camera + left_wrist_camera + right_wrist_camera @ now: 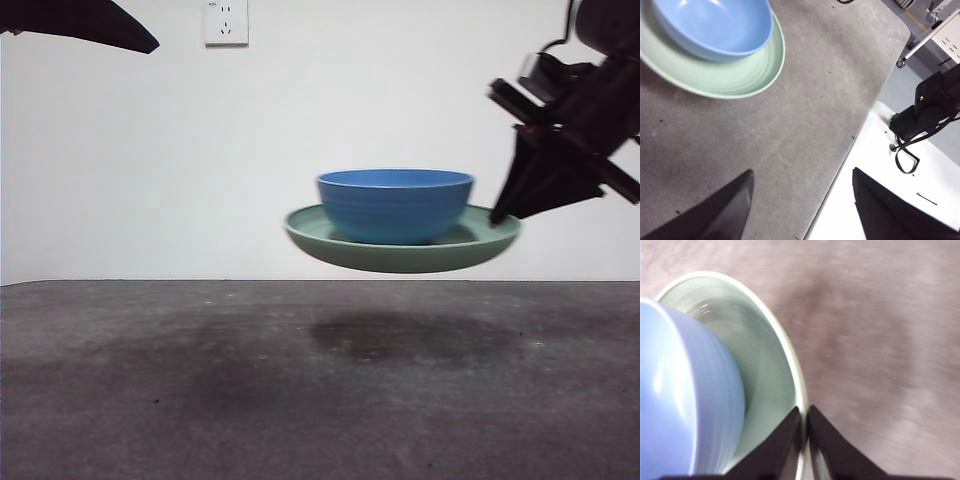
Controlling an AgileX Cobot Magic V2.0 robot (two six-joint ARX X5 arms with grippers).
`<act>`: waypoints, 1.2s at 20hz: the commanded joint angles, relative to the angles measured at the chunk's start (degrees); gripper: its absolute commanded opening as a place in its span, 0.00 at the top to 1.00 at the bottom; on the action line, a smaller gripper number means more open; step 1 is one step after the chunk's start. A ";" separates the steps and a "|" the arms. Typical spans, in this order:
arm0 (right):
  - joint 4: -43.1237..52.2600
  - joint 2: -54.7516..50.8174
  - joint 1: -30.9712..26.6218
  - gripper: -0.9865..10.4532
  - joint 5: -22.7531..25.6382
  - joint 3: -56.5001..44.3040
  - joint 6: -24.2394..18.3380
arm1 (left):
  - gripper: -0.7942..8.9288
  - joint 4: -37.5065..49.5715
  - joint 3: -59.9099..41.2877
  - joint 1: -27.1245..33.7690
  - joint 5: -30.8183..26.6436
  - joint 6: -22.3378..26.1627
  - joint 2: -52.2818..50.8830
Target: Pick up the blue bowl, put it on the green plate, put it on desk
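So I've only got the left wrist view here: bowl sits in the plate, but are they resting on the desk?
Observer: No. The front view shows the green plate in the air, its shadow on the desk below.
Operator: What holds it?
Observer: The right gripper, shut on the plate's rim.
Operator: Does it touch the bowl?
Observer: No, the blue bowl sits clear of it.
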 commanded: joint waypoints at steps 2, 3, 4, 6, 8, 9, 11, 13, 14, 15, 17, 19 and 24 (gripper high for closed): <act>3.17 0.83 4.46 0.90 0.85 1.16 4.02 | 0.59 0.42 0.46 -0.24 0.48 0.09 0.46; 4.13 1.29 5.62 0.90 1.79 1.16 4.87 | 0.59 0.42 0.46 -0.24 0.48 0.09 0.46; 5.07 1.97 6.71 0.90 2.51 1.16 5.55 | 0.59 0.42 0.46 -0.24 0.48 0.09 0.46; 7.28 3.96 8.41 0.90 2.51 1.16 7.13 | 0.59 0.39 0.46 -0.24 0.48 0.09 0.46; 9.42 6.45 9.90 0.90 3.41 1.16 8.17 | 0.59 0.39 0.46 -0.24 0.50 0.09 0.46; 10.58 7.89 10.51 0.90 3.56 1.16 8.63 | 0.59 0.39 0.46 -0.24 0.48 0.07 0.46; 13.03 10.80 11.23 0.90 3.54 1.18 10.25 | 0.59 0.39 0.46 -0.24 0.48 0.07 0.46; 15.21 13.53 11.76 0.90 3.50 1.20 11.56 | 0.59 0.39 0.46 -0.24 0.48 0.07 0.46; 16.02 14.75 11.96 0.90 3.50 1.22 11.91 | 0.59 0.37 0.46 -0.24 0.48 0.04 0.46; 16.63 16.00 12.04 0.90 3.41 1.22 12.46 | 0.59 0.37 0.46 -0.24 0.48 0.04 0.46; 17.29 17.97 12.09 0.90 3.39 1.22 12.63 | 0.59 0.35 0.46 -0.24 0.48 0.04 0.46; 17.44 19.08 12.15 0.90 3.39 1.22 12.61 | 0.59 0.28 0.46 -0.24 0.48 0.04 0.46; 16.94 19.15 12.24 0.84 4.37 1.22 12.57 | 0.59 -0.24 0.46 -0.24 0.48 0.09 0.46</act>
